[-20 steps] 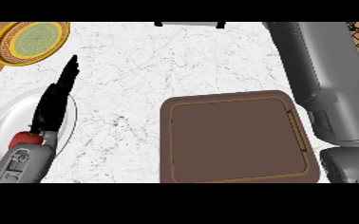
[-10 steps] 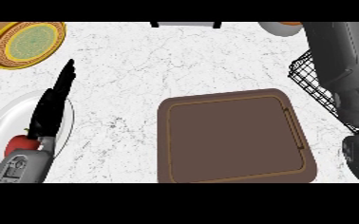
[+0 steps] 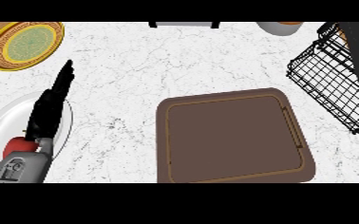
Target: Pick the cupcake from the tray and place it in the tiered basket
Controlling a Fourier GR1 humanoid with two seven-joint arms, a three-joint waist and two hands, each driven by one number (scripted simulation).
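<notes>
Head view shows a white marble bench (image 3: 175,61) with a brown tray (image 3: 235,137) in the middle. Nothing sits on the tray, and I cannot see the cupcake anywhere. It may be inside the black wire basket (image 3: 324,83) at the right edge, or held out of sight, but I cannot tell which.

A cupcake is light and soft. Its frosting squashes and smears, so I think the best place to hold it is low down, around the paper cup, and not on top.

Robot's left hand (image 3: 51,102) rests at the left, fingers straight and pointing up, holding nothing. It lies over a white plate (image 3: 15,109). A small red thing (image 3: 20,146) peeks out by the wrist, too hidden to name. I cannot see the right hand at all.

Only part of the basket shows, so I cannot see its shelves. A yellow-green plate (image 3: 29,42) is cut off at the top left, and a round cup or bowl (image 3: 280,27) is cut off at the top.
</notes>
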